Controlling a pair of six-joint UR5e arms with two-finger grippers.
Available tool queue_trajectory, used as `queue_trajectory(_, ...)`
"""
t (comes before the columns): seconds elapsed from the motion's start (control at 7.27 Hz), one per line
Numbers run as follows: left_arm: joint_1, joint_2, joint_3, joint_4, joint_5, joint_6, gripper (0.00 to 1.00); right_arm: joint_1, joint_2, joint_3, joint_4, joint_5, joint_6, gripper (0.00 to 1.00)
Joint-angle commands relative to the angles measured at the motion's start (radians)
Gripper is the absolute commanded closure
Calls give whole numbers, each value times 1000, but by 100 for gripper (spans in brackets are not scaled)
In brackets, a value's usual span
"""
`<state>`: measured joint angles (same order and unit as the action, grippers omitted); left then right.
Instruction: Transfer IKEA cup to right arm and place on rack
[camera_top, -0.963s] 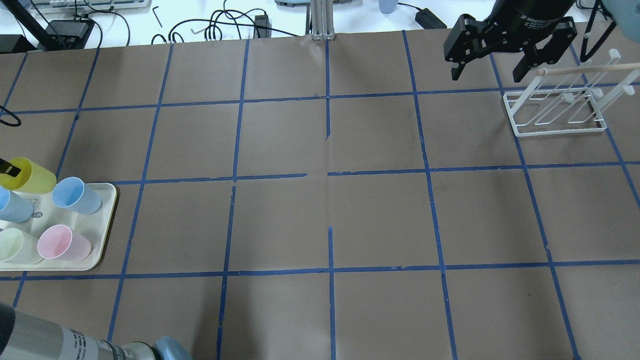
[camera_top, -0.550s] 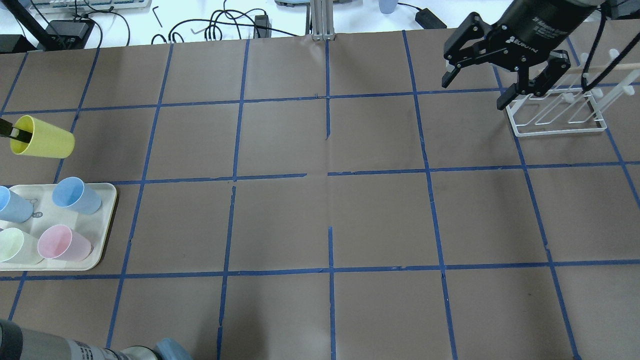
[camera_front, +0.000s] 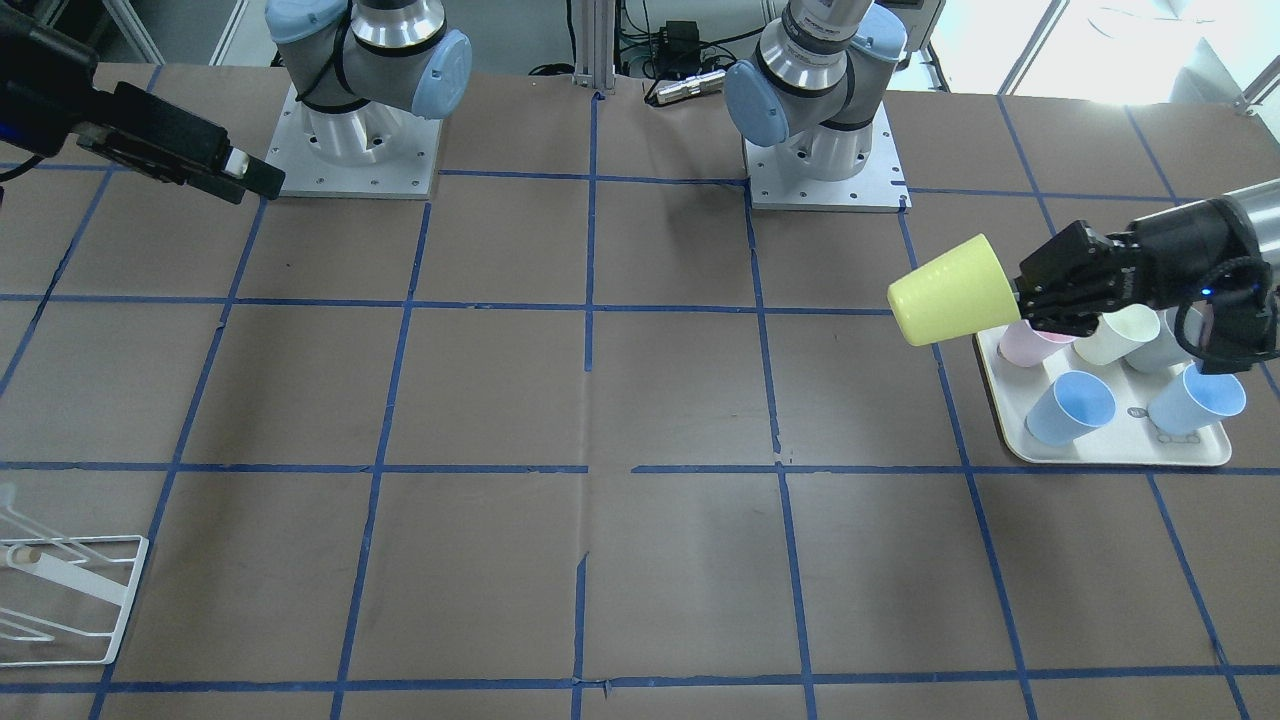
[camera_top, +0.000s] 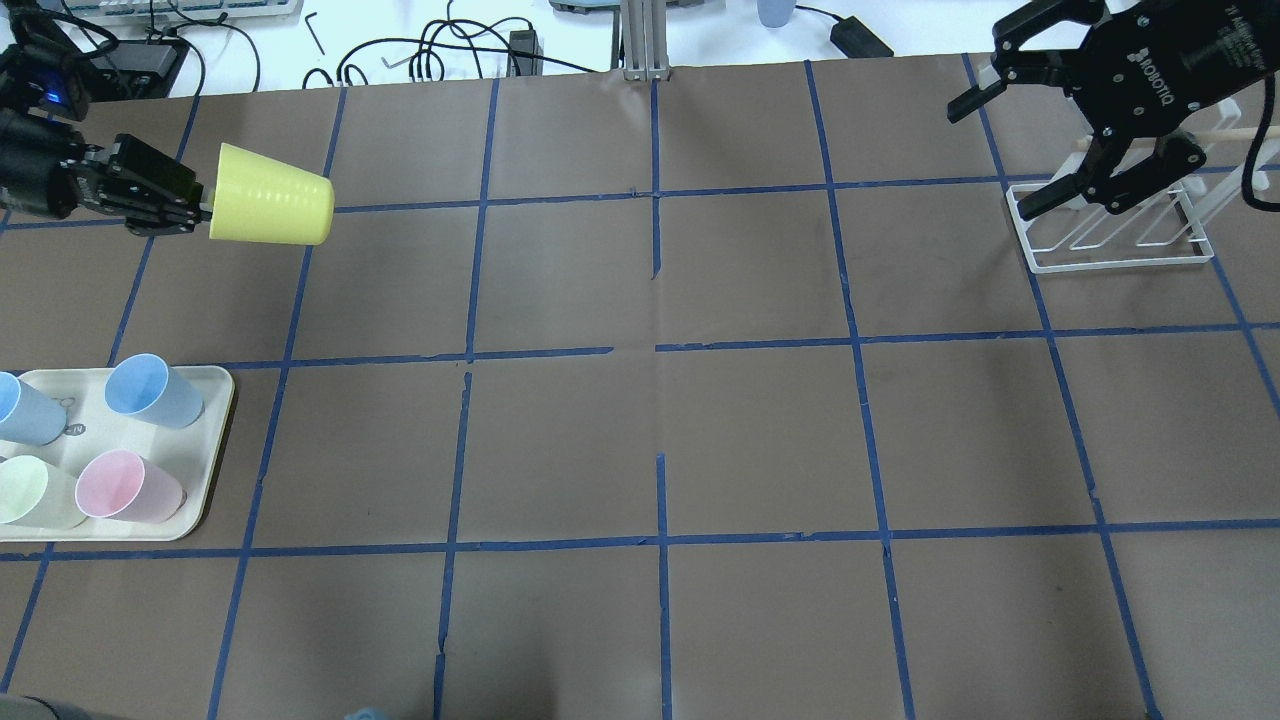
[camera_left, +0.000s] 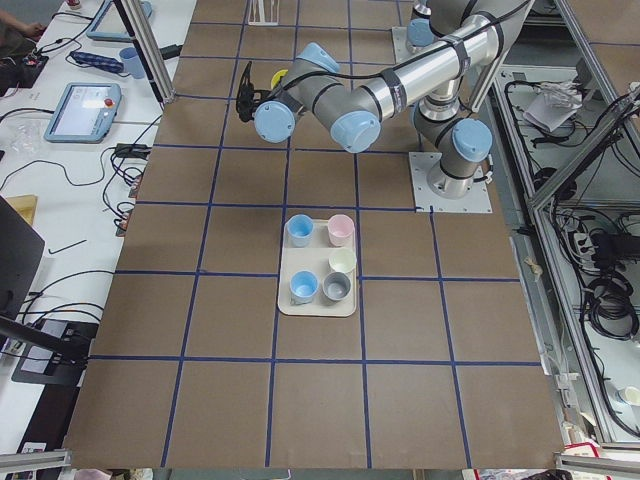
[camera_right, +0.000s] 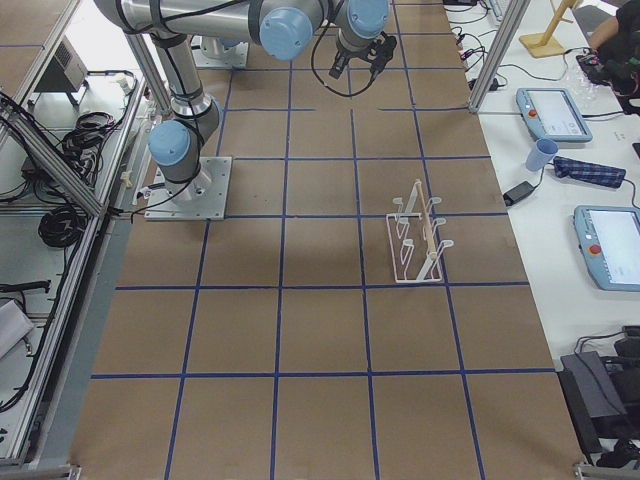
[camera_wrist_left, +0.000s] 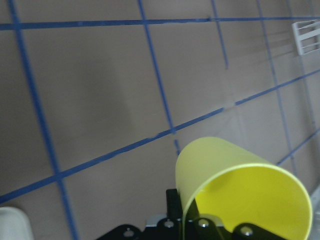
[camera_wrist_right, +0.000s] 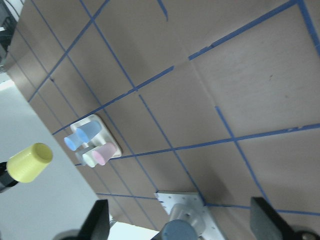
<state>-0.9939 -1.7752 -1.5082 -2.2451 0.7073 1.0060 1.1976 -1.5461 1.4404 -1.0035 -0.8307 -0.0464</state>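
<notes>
The yellow IKEA cup (camera_top: 270, 208) lies level in the air over the table's far left, base toward the middle. My left gripper (camera_top: 195, 212) is shut on its rim. In the front view the cup (camera_front: 950, 292) hangs beside the tray, held by the left gripper (camera_front: 1030, 300). The left wrist view looks into its mouth (camera_wrist_left: 240, 185). My right gripper (camera_top: 1000, 155) is open and empty, in the air just left of the white wire rack (camera_top: 1110, 235) at the far right. The rack also shows in the front view (camera_front: 60, 600) and the right side view (camera_right: 415, 245).
A cream tray (camera_top: 215, 440) at the near left holds blue, pink and pale cups (camera_top: 150, 390). Cables and devices lie beyond the far table edge (camera_top: 440, 45). Both arm bases (camera_front: 820, 150) stand at the robot's side.
My left gripper has carried the yellow cup away from the tray, farther back and toward the middle, turning it level. My right gripper has turned almost in place by the rack and stayed open.
</notes>
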Motion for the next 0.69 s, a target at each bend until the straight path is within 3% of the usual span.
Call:
queue_trajectory(0.0, -55, 46, -97, -151, -205, -1, 100, -4, -38, 3, 190, 169, 11, 0)
queue_trajectory(0.14, -169, 68, -133, -149, -317, -1, 100, 2, -67, 8, 197, 201, 14, 0)
queue_trajectory(0.28, -277, 89, -173, -168, -439, -1, 100, 16, -74, 11, 206, 314, 20, 0)
queue_trajectory(0.41, -311, 115, -209, -197, -503, 2, 100, 54, -69, 12, 210, 399, 19, 0)
queue_trajectory(0.55, -319, 143, -225, -211, -506, -1, 100, 80, -62, 17, 212, 409, 22, 0)
